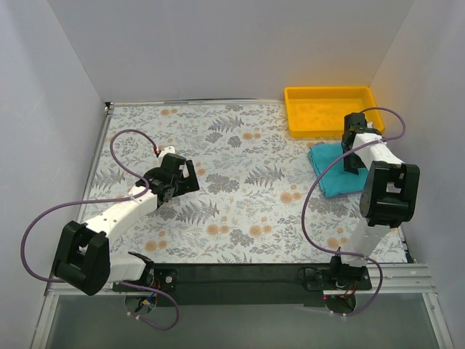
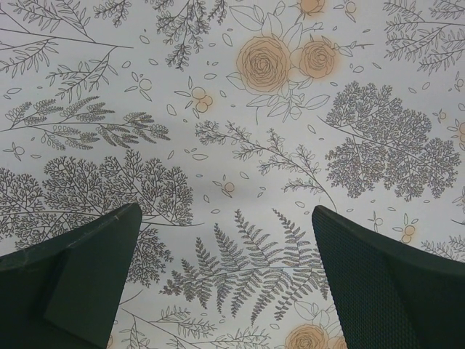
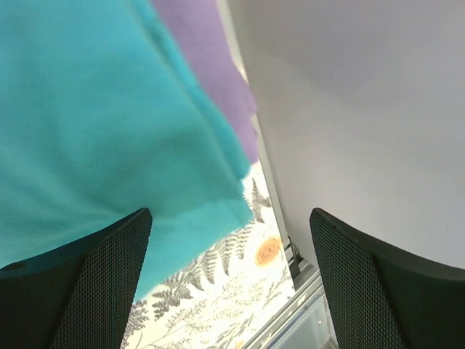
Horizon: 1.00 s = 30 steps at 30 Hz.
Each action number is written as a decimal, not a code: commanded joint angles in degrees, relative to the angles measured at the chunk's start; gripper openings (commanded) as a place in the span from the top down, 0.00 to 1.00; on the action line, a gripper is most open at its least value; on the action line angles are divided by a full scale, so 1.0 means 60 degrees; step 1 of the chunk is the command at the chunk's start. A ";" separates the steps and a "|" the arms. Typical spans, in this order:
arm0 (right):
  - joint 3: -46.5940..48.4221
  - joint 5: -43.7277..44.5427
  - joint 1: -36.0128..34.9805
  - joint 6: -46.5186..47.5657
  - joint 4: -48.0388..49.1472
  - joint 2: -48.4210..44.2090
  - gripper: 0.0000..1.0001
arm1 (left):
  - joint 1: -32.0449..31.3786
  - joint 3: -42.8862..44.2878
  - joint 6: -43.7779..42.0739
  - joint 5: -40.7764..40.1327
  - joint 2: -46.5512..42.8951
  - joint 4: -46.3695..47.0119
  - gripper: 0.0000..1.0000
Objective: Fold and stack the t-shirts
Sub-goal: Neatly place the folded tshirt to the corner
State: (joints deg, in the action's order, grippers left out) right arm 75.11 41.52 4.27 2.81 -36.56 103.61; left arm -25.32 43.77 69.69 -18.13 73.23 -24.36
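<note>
While the left gripper (image 1: 187, 174) is hovering over the floral table (image 2: 290, 145), its fingers (image 2: 87, 276) are standing wide apart, gripping nothing, with printed ferns showing between them. Far to the right, the right gripper (image 1: 354, 163) is hanging over a folded teal shirt (image 1: 330, 178), with a yellow tray (image 1: 290, 109) sitting just beyond its fingers. These fingers (image 3: 94, 283) are also spreading open and holding nothing. In the wrist view, the teal shirt is lying under the left finger and reaching into the gap. A lavender shirt (image 3: 211, 58) is peeking out from beneath it, past the fingertips, beside the white wall (image 3: 363, 109).
</note>
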 commanded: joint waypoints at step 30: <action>-0.1486 -0.4928 0.0621 -0.2447 -0.2564 -1.3322 0.02 | 0.0016 0.2127 0.0956 -0.2987 -0.8345 -0.3477 0.02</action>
State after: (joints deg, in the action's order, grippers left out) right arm 70.17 11.46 8.21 -13.21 -50.06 27.99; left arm -25.32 60.31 78.87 -34.83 30.87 -50.00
